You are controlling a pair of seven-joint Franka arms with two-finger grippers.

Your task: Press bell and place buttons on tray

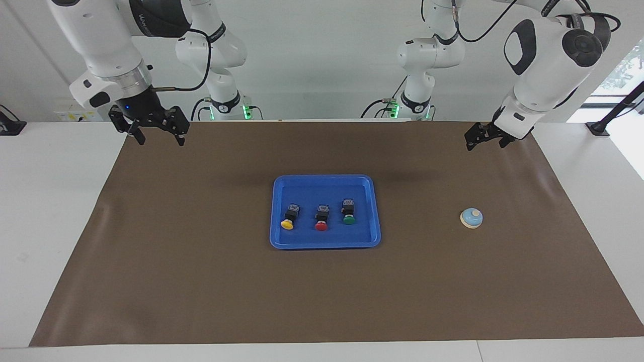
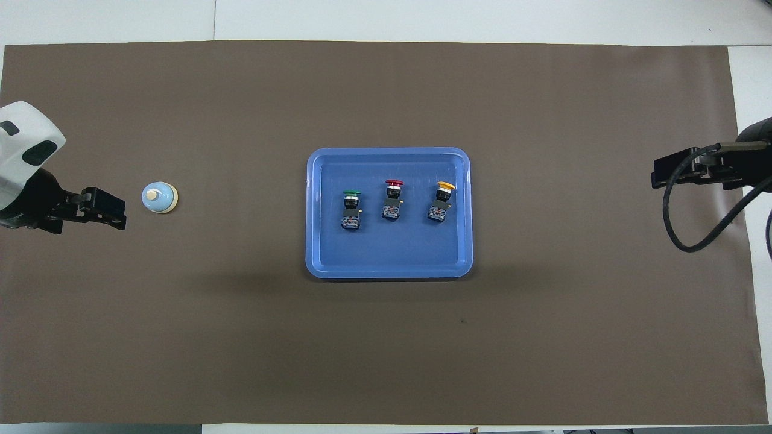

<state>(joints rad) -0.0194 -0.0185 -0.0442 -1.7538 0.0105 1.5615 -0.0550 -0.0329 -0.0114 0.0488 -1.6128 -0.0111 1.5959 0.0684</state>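
Note:
The blue tray (image 1: 324, 178) (image 2: 389, 152) lies mid-mat. Three buttons rest in it on their sides in a row: yellow (image 1: 288, 219) (image 2: 442, 202), red (image 1: 321, 220) (image 2: 392, 201) and green (image 1: 348, 214) (image 2: 351, 211). The light-blue bell (image 1: 471, 218) (image 2: 160, 197) stands on the mat toward the left arm's end. My left gripper (image 1: 485, 143) (image 2: 117, 214) hangs open and empty over the mat at that end, clear of the bell. My right gripper (image 1: 160, 140) (image 2: 660, 172) waits open and empty over the mat at the right arm's end.
A brown mat (image 1: 201, 281) covers most of the white table (image 1: 50, 211). A black cable (image 2: 681, 229) loops down from the right wrist. The two arm bases stand at the robots' edge of the table.

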